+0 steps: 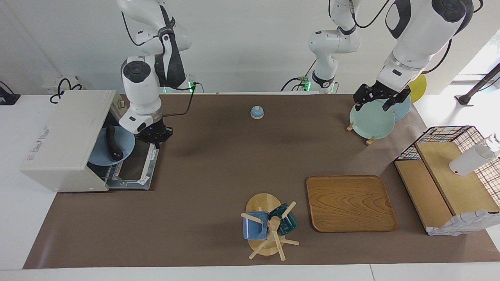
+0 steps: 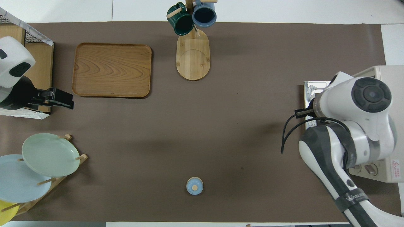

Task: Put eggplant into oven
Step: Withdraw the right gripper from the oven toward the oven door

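The cream-white oven [image 1: 66, 136] [image 2: 388, 74] stands at the right arm's end of the table, its door [image 1: 136, 168] folded down flat. A blue plate [image 1: 127, 145] rests in the oven's mouth, and the dark eggplant [image 1: 112, 146] lies on it. My right gripper [image 1: 156, 138] is shut and empty, raised over the door's edge, apart from the plate. In the overhead view the right arm hides the plate and eggplant. My left gripper [image 1: 377, 102] [image 2: 68, 102] waits open beside the plate rack.
A rack with a green plate [image 1: 371, 119] and other plates stands toward the left arm's end. A blue bell [image 1: 256, 112], a mug tree [image 1: 267, 226], a wooden tray [image 1: 349, 203] and a wire basket with wooden shelves [image 1: 449, 175] are also on the table.
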Robot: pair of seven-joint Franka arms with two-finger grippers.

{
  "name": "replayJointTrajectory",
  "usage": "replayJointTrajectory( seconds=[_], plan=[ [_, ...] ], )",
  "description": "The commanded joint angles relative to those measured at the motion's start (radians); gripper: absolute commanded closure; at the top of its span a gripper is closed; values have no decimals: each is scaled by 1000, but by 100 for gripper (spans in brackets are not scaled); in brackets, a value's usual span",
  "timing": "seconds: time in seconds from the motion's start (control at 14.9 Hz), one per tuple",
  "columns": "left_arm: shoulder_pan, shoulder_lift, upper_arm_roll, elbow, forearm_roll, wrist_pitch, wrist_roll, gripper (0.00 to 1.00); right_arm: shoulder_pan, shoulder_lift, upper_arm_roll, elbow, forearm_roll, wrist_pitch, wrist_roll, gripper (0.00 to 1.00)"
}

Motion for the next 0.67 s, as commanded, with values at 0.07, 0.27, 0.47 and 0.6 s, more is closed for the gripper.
replayJointTrajectory(
  seconds=[0.07, 0.27, 0.47, 0.6],
  plan=[
    [8, -3, -4, -1, 9, 12, 14, 0, 7, 105, -1, 13, 11, 72, 50, 100],
    [8, -3, -4, -1, 9, 12, 14, 0, -6, 130, -4, 3, 0, 72, 54, 100],
    [8, -3, -4, -1, 9, 12, 14, 0, -11, 136, -4, -13, 0, 65, 56, 100],
    [8, -3, -4, -1, 9, 12, 14, 0, -13, 136, -6, -26, -7, 63, 56, 100]
  ],
)
